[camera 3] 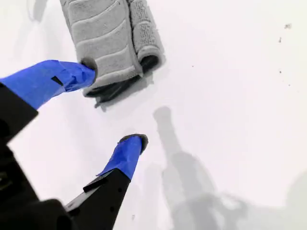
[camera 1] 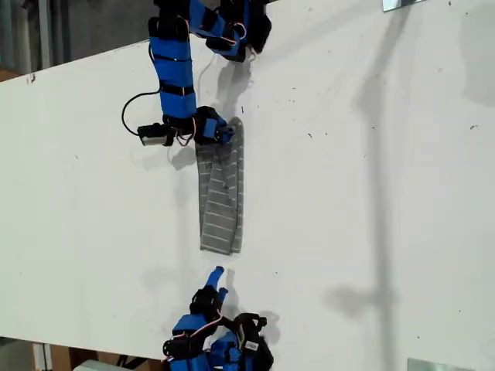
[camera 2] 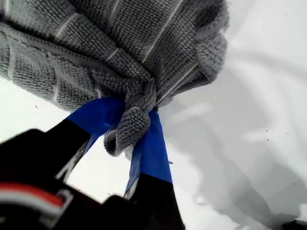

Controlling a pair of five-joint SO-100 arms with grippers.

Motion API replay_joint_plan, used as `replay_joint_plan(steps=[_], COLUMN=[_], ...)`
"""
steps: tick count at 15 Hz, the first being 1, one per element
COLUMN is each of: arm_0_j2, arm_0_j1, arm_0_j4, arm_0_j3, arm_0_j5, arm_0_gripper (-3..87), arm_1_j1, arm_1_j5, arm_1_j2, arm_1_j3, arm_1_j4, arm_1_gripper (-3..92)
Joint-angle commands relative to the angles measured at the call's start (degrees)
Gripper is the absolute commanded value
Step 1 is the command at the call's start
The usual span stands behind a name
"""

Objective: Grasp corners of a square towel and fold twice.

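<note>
The towel [camera 1: 221,197] lies as a narrow folded strip mid-table; my first gripper [camera 2: 127,125] pinches its far end; my second gripper [camera 3: 111,106] gapes empty just beside the near end; another fold likely remains.

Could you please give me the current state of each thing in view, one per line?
Towel: folded into a narrow strip, lying on the table.
My first gripper: shut on a bunched towel end.
My second gripper: open, empty, beside the towel's other end.
</note>
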State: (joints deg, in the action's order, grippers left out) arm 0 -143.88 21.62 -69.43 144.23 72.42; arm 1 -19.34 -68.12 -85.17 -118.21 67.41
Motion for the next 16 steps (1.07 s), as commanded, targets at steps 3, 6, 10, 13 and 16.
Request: replay_joint_plan(steps=[3, 6, 10, 13, 16], arm_0_j2=[-19.7, -21.8, -26.0, -31.9, -38.6], arm_0_j1=[-2.8, -3.0, 1.5, 4.9, 12.7], arm_0_j4=[-2.5, -2.0, -0.1, 0.2, -0.3], arm_0_j3=[8.8, 11.3, 17.7, 22.4, 27.3], arm_0_j5=[4.7, 5.1, 3.4, 1.1, -4.9], arm_0_gripper=[24.3, 23.3, 23.3, 22.2, 21.4], arm_1_j1=[-3.0, -2.4, 1.6, 2.0, 2.5], arm_1_j5=[-6.2, -11.6, -15.8, -13.8, -5.9], arm_1_j2=[-14.4, -41.1, -55.8, -56.9, -44.4], arm_1_j3=[-9.0, -16.1, -8.1, -2.0, 5.8], arm_1_j4=[7.9, 17.0, 27.2, 28.6, 20.6], arm_1_gripper=[-0.1, -0.1, -0.1, -0.1, -0.1])
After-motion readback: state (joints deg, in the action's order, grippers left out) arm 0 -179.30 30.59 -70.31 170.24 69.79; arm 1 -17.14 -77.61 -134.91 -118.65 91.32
